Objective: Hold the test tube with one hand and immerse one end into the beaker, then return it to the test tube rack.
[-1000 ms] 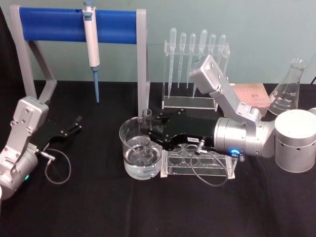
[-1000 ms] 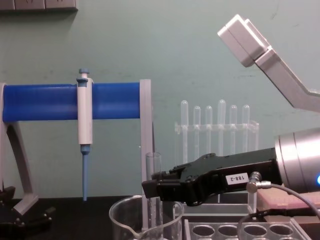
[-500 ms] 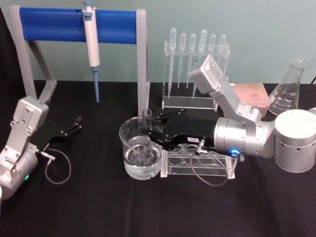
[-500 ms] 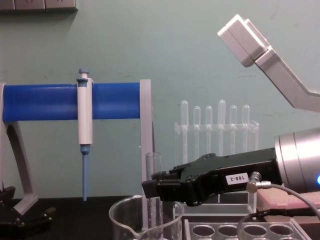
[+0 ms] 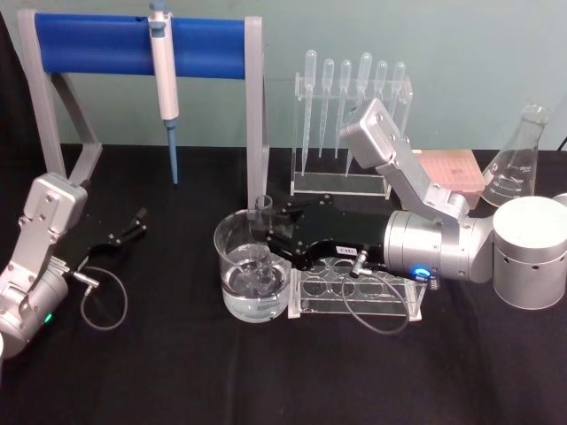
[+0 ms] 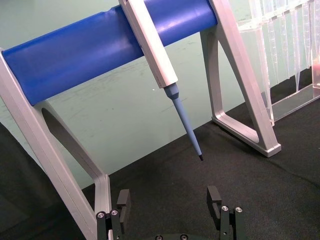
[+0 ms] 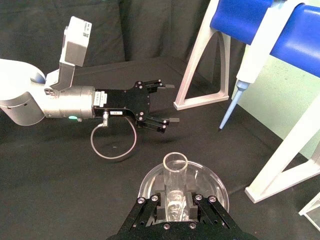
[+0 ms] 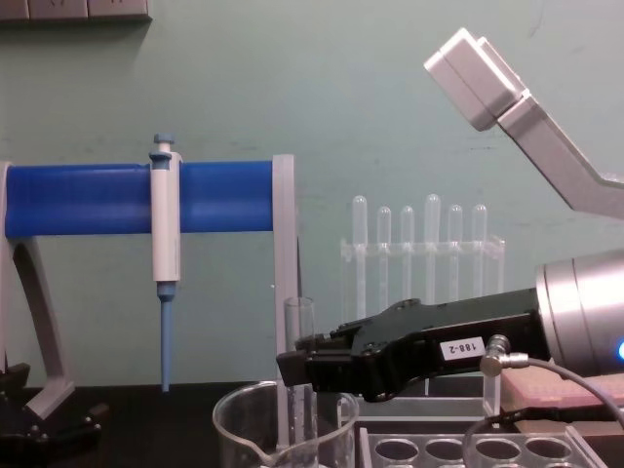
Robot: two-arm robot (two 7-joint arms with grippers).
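The beaker is sitting on the black desk near its middle, holding clear liquid, and serves here as the landmark. The test tube is standing upright inside the beaker, its rounded lower end dipping into the liquid while its flared rim is rising above the beaker's rim. The right gripper is reaching in from the beaker's right side, level above the desk, its jaws clenched on the test tube just over the beaker's rim; the right wrist view is showing the tube pinched between the two pads over the beaker. Just right of the beaker, touching or nearly touching it, a clear rack with round holes is lying under the right arm. Well to the left of the beaker, the left gripper is hanging idle low over the desk, its jaws released and holding nothing. Behind the beaker, a stand with a blue bar is carrying a hanging pipettor. Behind and to the right of the beaker, a clear holder of plastic pipettes is standing, with a conical flask farther right.
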